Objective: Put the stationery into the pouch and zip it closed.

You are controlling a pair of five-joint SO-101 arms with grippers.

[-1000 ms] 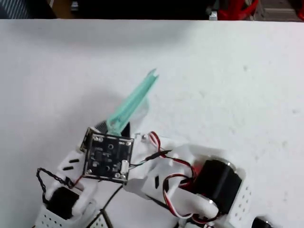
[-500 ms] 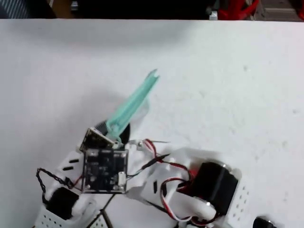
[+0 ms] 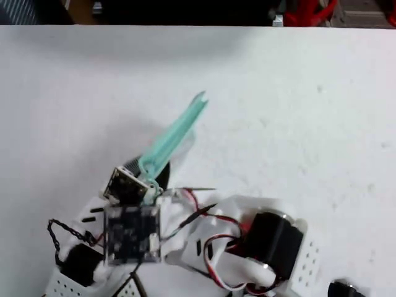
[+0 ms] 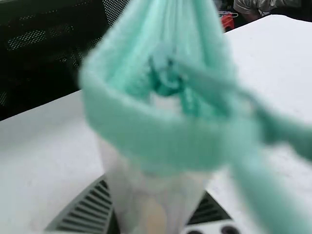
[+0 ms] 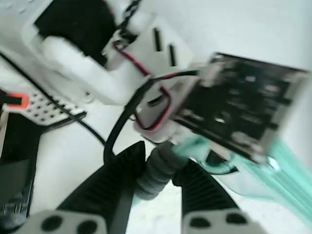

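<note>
The teal pouch (image 3: pixel 173 136) hangs tilted above the white table, its far tip toward the table's middle. In the left wrist view the pouch (image 4: pixel 161 122) is right in front of the camera, with its teal rim up and a pale translucent body below. My left gripper (image 4: pixel 151 207) is shut on its lower end. My right gripper (image 5: pixel 156 187) has black fingers shut on a grey, ribbed, cylindrical grip on the pouch's teal zip pull. It sits just beside the other arm's camera board (image 5: pixel 243 117), and the pouch (image 5: pixel 273 170) is close behind.
Both arms crowd the near edge: a camera board (image 3: pixel 130 232), red and black cables (image 3: pixel 213 247) and a black motor (image 3: pixel 272 241). The table (image 3: pixel 297 124) stretches white to its far edge. A black device (image 5: pixel 14 165) lies by the arm bases.
The camera board has drawn back toward the near edge, uncovering a dark part under the pouch's lower end. The black motor shifted slightly the same way. The pouch has hardly moved.
</note>
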